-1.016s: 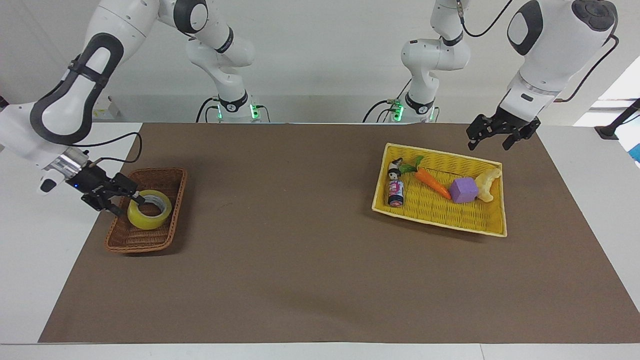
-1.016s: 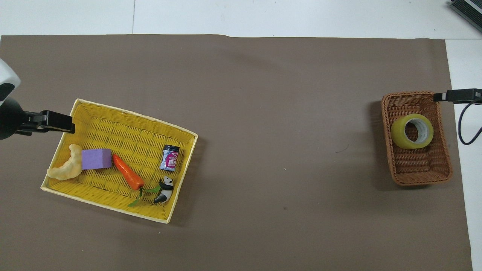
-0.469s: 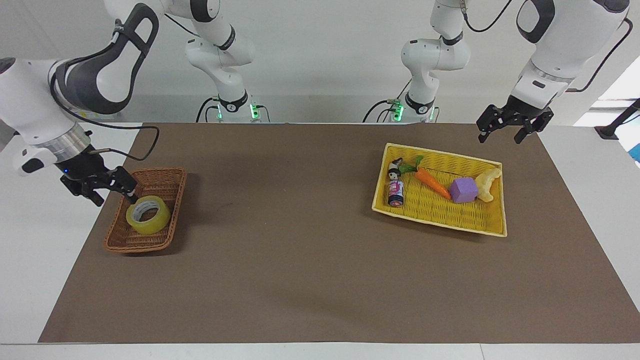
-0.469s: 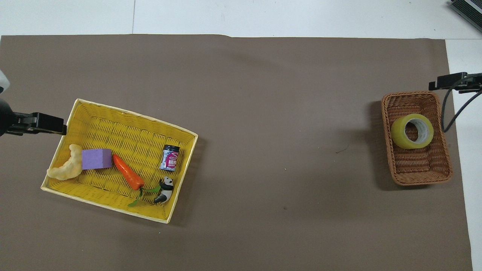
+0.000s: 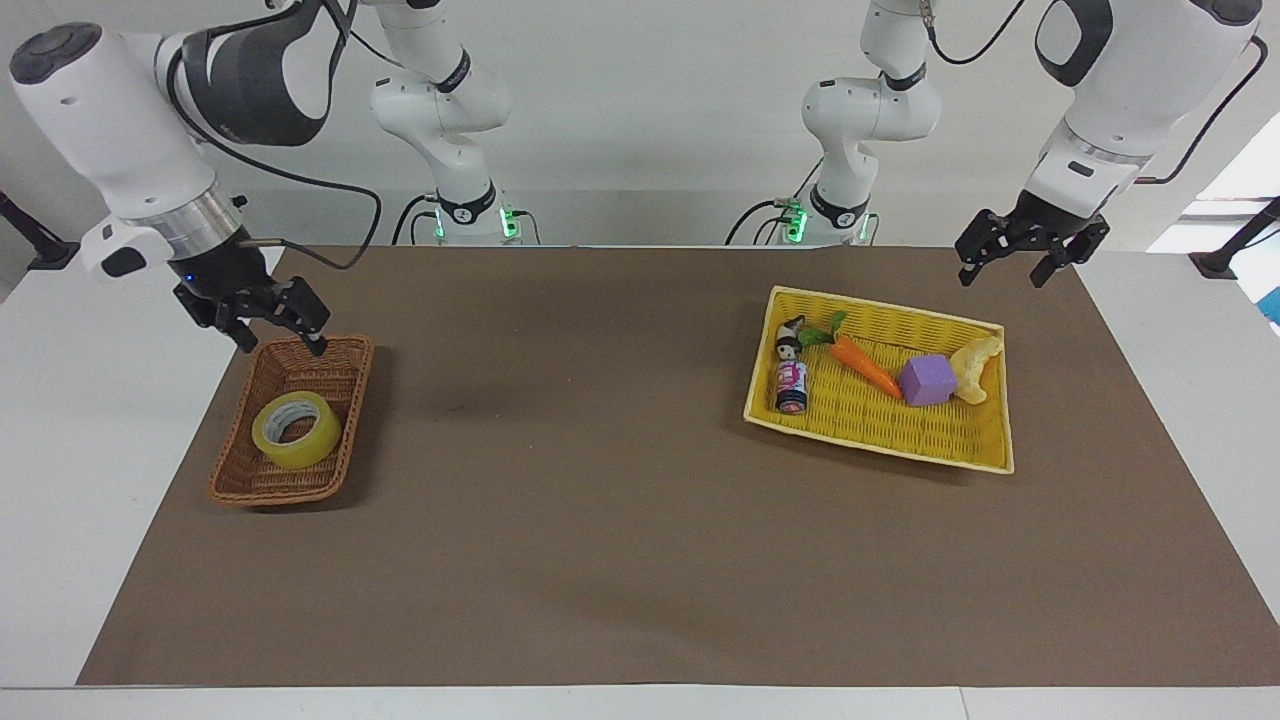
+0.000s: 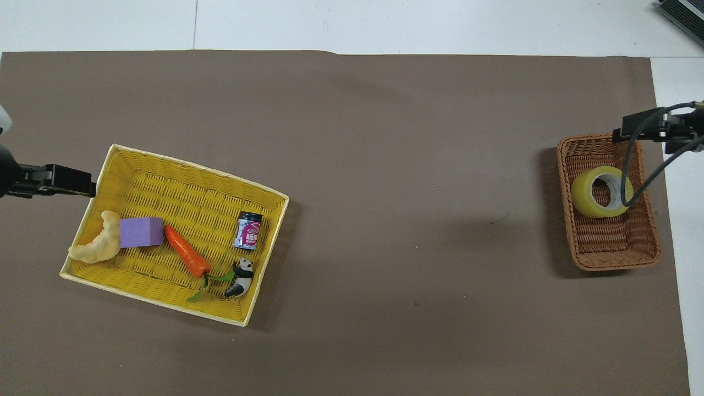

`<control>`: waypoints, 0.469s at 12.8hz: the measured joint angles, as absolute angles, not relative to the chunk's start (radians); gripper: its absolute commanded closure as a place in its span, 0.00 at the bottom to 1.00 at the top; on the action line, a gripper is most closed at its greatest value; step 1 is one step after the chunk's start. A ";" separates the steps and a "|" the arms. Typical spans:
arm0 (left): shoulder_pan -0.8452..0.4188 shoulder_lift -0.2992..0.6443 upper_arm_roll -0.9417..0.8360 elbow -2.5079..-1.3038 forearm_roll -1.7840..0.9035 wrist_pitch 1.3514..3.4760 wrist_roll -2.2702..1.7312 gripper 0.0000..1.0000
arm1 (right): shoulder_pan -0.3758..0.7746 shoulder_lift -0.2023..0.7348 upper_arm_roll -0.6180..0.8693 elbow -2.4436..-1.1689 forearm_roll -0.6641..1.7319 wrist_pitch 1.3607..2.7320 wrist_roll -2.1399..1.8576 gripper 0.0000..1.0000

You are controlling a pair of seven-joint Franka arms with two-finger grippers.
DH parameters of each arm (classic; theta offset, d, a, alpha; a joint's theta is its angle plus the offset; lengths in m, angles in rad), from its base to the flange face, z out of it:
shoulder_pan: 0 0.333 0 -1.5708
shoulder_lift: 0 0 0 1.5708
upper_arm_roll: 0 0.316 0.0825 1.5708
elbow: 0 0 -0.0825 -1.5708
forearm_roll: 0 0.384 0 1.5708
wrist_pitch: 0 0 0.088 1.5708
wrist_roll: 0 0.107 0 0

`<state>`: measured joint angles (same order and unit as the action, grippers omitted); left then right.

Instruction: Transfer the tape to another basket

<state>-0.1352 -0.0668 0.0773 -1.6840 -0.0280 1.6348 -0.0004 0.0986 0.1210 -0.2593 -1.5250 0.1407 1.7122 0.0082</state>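
Two arms work this table, and two baskets sit on its brown mat (image 5: 620,500). The small brown wicker basket (image 5: 232,478) lies at the right arm's end of the table, close to the mat's edge there. One tape (image 5: 296,429) roll rests inside it, yellow with a white core, lying tilted with its hole showing, roughly in the middle of the basket floor.

The right gripper (image 5: 280,338) hangs well above the basket's rim at the end nearer the robots, up in the air and clear of the tape. Its two fingers are spread apart and nothing is between them. In the overhead view the same gripper (image 6: 617,136) shows at that same end of the wicker basket (image 6: 616,256), with its black cable crossing over the tape (image 6: 600,192).

The yellow tray basket (image 5: 905,438) lies toward the left arm's end of the table, set at a slant to the mat's edges. It holds five things: one purple cube (image 5: 927,381), one orange carrot (image 5: 862,363) with green leaves, one pale curved snack piece (image 5: 975,367) touching the cube, one small jar (image 5: 791,385) with a pink label lying on its side, and one panda figure (image 5: 792,328) beside the carrot's leaves.

The left gripper (image 5: 1002,269) waits in the air over the mat's side edge, about midway along it, well above the yellow tray's rim and not touching it. Its fingers stand apart and hold nothing.
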 measured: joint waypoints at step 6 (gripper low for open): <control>-0.135 -0.067 0.077 -1.684 -0.028 1.635 0.000 0.00 | 0.038 -0.033 -0.228 -1.544 0.056 1.525 0.045 0.00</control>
<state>-0.1352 -0.0668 0.0773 -1.6840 -0.0280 1.6348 -0.0004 0.0384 -0.0325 -0.2279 -1.5440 0.0564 1.5253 0.0446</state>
